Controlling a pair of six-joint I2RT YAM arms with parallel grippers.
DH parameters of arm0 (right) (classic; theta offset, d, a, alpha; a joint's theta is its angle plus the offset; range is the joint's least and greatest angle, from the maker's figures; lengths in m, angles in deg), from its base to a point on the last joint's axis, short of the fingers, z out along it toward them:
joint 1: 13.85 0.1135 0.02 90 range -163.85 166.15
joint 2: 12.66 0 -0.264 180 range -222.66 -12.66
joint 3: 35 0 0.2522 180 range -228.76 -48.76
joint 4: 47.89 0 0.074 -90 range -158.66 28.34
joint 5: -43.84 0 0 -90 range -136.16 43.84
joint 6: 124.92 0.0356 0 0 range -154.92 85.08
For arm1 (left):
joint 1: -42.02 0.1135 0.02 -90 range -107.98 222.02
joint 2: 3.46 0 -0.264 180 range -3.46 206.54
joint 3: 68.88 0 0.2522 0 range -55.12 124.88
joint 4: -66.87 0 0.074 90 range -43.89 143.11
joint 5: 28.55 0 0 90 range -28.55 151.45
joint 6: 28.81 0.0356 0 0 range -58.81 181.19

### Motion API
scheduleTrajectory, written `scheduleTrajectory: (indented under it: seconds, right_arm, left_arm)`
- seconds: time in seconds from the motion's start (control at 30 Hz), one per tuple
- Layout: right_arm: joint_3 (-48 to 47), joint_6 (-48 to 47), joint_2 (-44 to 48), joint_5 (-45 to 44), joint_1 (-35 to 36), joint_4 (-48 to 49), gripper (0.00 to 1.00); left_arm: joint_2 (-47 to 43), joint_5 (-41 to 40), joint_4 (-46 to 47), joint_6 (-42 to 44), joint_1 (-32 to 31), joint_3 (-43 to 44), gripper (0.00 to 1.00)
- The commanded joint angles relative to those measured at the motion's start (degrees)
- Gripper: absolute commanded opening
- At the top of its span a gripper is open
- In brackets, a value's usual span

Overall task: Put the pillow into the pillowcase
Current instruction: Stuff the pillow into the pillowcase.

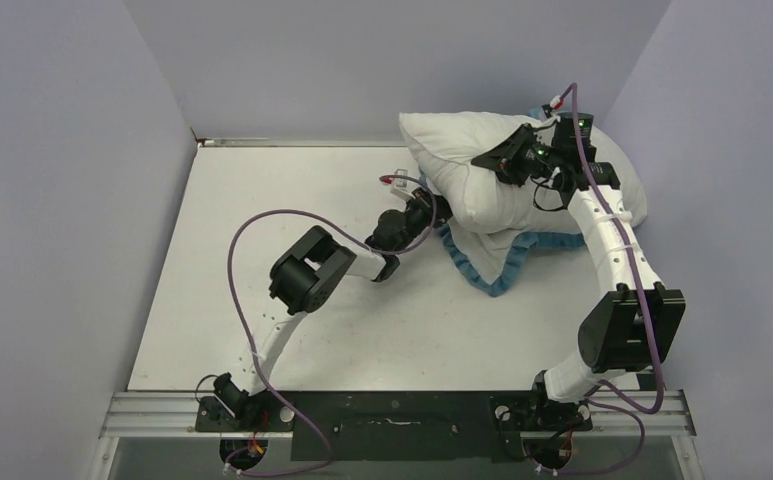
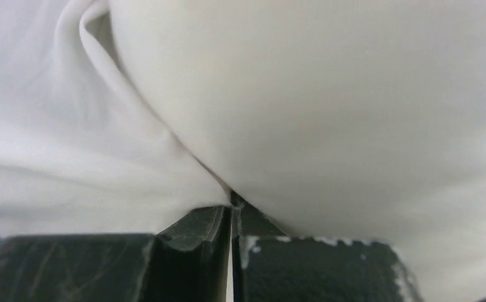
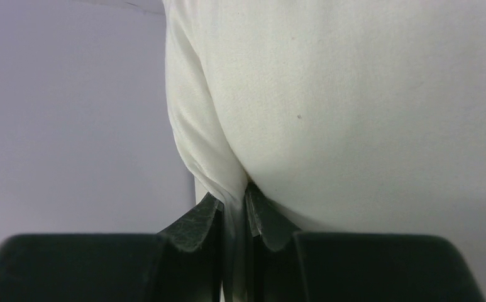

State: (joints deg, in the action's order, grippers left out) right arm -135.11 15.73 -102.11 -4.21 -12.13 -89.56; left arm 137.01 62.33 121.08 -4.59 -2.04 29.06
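Left pincer [image 2: 231, 204]: pinching white cloth beside the pillow [image 1: 457, 150].
Right pincer [image 3: 234, 200]: pinching pillow's top fold.
Progress: pillow atop pillowcase [image 1: 492, 272], seemingly not inserted.

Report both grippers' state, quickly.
Left gripper: shut on white cloth; pillow or pillowcase, cannot tell.
Right gripper: shut on a fold of the pillow.

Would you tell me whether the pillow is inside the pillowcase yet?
Not fully: the pillow lies bare atop the pillowcase, whose blue ruffle shows beneath it. Whether an end is tucked in, cannot tell.
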Motion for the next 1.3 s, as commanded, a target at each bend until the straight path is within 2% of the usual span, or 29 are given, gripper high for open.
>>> scheduleTrajectory:
  seconds: [0.0,0.2,0.33,0.47,0.57,0.7,0.77,0.8,0.87,0.93,0.97,1.1,1.27]
  right_arm:
    - [-1.4,1.4,2.9,0.3,-1.5,3.0,0.05]
    - [-2.3,0.3,2.5,-0.4,-1.5,2.2,0.05]
    - [-4.8,-3.4,2.0,-2.6,-1.5,-1.9,0.05]
    - [-4.3,-6.5,2.3,-4.4,-1.5,-4.6,0.05]
    - [-2.8,-6.7,2.8,-4.6,-1.5,-4.5,0.05]
    - [-3.4,-7.0,2.8,-5.0,-1.5,-4.9,0.05]
    - [-4.4,-7.3,2.5,-5.4,-1.5,-5.3,0.05]
    - [-4.8,-7.5,2.5,-5.5,-1.5,-5.5,0.05]
    - [-5.4,-7.7,2.4,-5.8,-1.5,-6.0,0.05]
    - [-5.7,-7.8,2.3,-6.1,-1.5,-6.3,0.05]
    - [-5.8,-7.8,2.3,-6.1,-1.5,-6.4,0.05]
    - [-5.9,-7.9,2.2,-6.2,-1.5,-6.5,0.05]
    - [-6.5,-7.9,2.0,-6.1,-1.5,-6.6,0.05]
  left_arm:
    - [-9.5,3.1,16.6,1.5,1.4,-5.5,0.0]
    - [-15.8,4.8,15.8,0.2,1.7,-16.3,0.0]
    - [-20.4,6.6,16.7,0.4,2.7,-23.5,0.0]
    - [-24.4,7.5,18.7,0.6,3.3,-27.1,0.0]
    - [-26.3,8.5,14.5,1.0,3.4,-27.3,0.0]
    - [-27.0,11.0,3.7,-0.4,3.8,-25.4,0.01]
    - [-27.4,11.5,-3.6,-1.1,4.0,-24.4,0.36]
    - [-28.1,10.7,-7.0,-1.3,4.1,-24.4,0.48]
    - [-29.6,8.3,-13.9,-0.9,3.8,-24.4,0.67]
    - [-31.1,5.2,-24.7,-1.3,3.6,-23.2,0.84]
    - [-31.3,4.5,-29.3,-1.4,3.5,-22.2,0.88]
    - [-29.2,3.6,-38.5,-6.6,3.4,-19.1,0.89]
    - [-23.9,4.6,-41.3,-10.8,2.6,-13.6,0.88]
